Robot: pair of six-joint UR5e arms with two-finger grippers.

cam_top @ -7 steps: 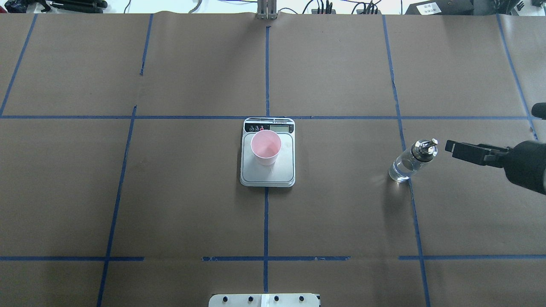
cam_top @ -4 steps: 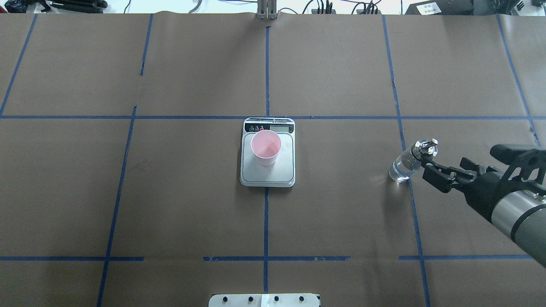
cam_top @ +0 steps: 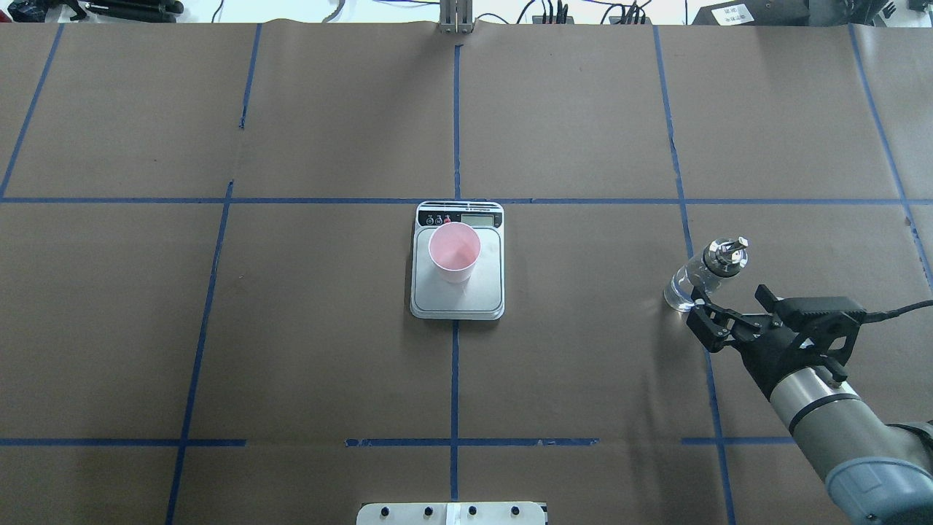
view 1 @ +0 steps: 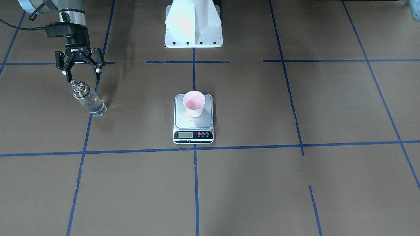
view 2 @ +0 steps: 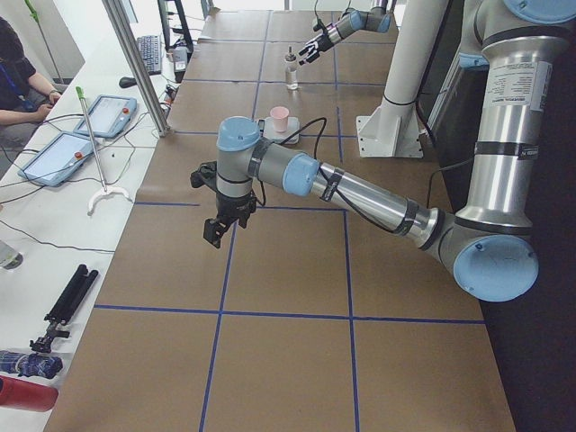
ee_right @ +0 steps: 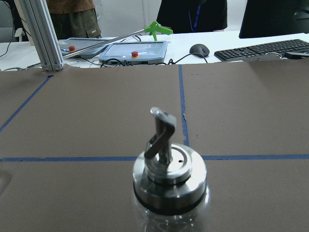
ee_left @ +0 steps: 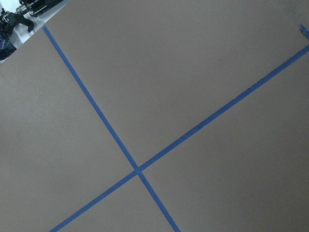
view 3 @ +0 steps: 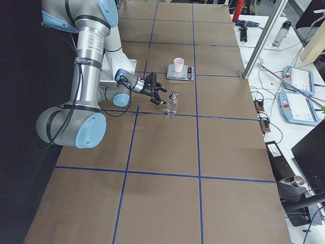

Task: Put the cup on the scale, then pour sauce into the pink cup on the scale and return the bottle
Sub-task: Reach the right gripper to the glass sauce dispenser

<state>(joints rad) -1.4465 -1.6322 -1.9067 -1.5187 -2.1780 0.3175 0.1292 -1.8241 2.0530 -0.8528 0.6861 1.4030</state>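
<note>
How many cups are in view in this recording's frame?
1. The cup stands upright on the scale at mid-table. No other cup shows in any view.

Brown paper-covered tabletop (cam_top: 291, 328) gridded with blue tape (cam_top: 454, 379). Scale (cam_top: 452, 300) sits at centre on a tape line. Bottle (cam_top: 689, 286) stands upright well to the right. White mount plate (cam_top: 452, 513) at near edge.

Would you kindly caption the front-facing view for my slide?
Open right claw poised beside the bottle; pink cup sits on the scale.

Clear glass bottle (ee_right: 170, 205) with glossy metal collar; matt brown paper table cover (cam_top: 583, 379).
</note>
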